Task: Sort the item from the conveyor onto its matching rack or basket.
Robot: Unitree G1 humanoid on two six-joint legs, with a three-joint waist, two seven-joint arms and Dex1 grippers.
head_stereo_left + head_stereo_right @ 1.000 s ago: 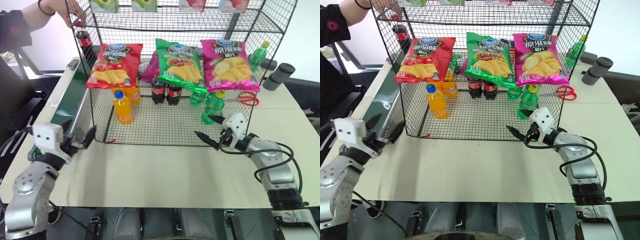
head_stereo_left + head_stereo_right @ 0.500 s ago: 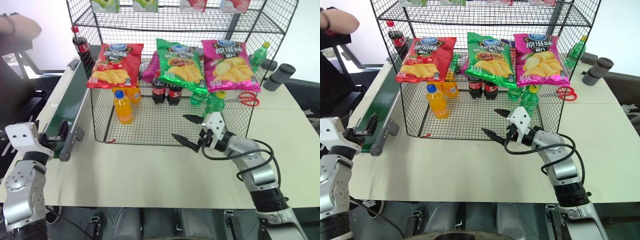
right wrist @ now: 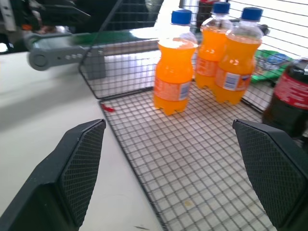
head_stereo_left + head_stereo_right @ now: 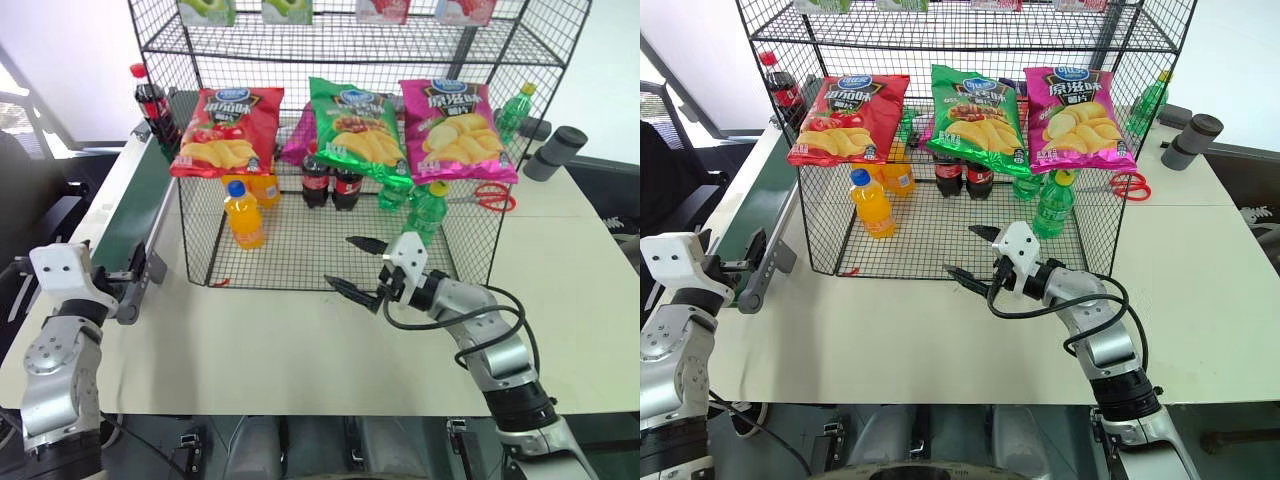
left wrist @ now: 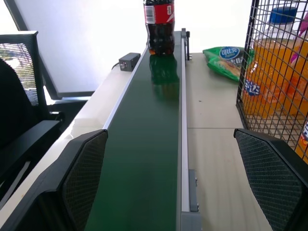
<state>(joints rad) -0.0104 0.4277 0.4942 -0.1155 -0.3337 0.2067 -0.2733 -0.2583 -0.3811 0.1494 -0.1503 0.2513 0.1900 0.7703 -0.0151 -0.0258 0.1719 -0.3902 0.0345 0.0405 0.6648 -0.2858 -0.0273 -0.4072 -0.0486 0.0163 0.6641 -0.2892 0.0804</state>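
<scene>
— Where is the cola bottle [image 4: 152, 103]?
— Upright at the far end of the dark green conveyor [image 4: 128, 213], red cap and red label over dark brown liquid, just outside the black wire rack's [image 4: 350, 40] left wall.
— And the conveyor?
— A long, narrow belt between grey metal rails, running alongside the rack, whose grid floor sits on the table.

A dark-brown cola bottle [image 4: 152, 100] with red cap and label stands on the dark green conveyor [image 4: 135, 215]; orange drinks [image 3: 174, 82], blue-capped, stand at the left of the black rack [image 4: 300, 262].
</scene>
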